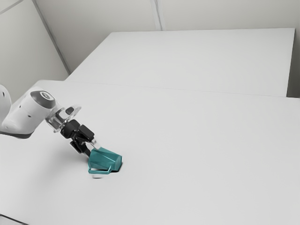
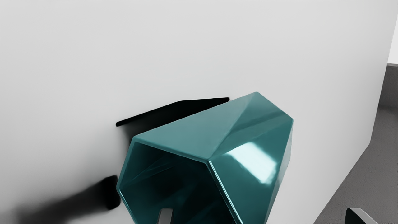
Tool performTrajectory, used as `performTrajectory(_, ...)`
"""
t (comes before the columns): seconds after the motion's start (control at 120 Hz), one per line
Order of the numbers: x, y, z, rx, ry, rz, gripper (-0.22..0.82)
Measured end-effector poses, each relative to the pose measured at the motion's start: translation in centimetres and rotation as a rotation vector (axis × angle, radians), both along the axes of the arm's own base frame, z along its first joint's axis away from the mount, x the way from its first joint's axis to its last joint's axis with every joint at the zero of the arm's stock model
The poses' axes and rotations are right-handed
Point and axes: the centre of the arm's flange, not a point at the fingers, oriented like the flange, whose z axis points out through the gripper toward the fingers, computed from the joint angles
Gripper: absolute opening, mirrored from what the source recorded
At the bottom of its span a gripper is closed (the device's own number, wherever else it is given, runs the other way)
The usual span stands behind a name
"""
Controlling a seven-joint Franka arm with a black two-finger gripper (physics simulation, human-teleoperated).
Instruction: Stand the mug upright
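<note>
The teal faceted mug (image 1: 105, 159) lies on its side on the white table, its mouth toward the gripper and its handle toward the exterior view's bottom. At the mouth end is my black gripper (image 1: 92, 149), tilted down from the exterior view's upper left. In the wrist view, the open mouth of the mug (image 2: 248, 133) faces the camera. My gripper (image 2: 261, 216) is open: one fingertip (image 2: 165, 216) overlaps the dark mouth, the other stands outside the mug, beyond its side wall. How deep the first one reaches inside, I cannot tell.
The white table (image 1: 187, 154) extends around the mug, with a table edge (image 2: 342, 183) on the outer finger's side in the wrist view. Behind it in the exterior view is another pale flat surface (image 1: 197, 58). A dark line (image 1: 14, 219) crosses the exterior view's lower left corner.
</note>
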Motion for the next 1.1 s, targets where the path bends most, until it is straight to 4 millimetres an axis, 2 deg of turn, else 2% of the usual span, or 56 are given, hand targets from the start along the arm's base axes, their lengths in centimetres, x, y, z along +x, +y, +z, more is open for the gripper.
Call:
performTrajectory(0.525,-0.6,-1.9,-1.6,-0.085,-0.023,0.039,0.59)
performTrajectory(0.917,0.0,-2.6,-2.0,-0.108,-0.053,0.062,0.03)
performTrajectory(1.1,1.3,-3.4,-0.8,-0.105,-0.092,0.036,-0.10)
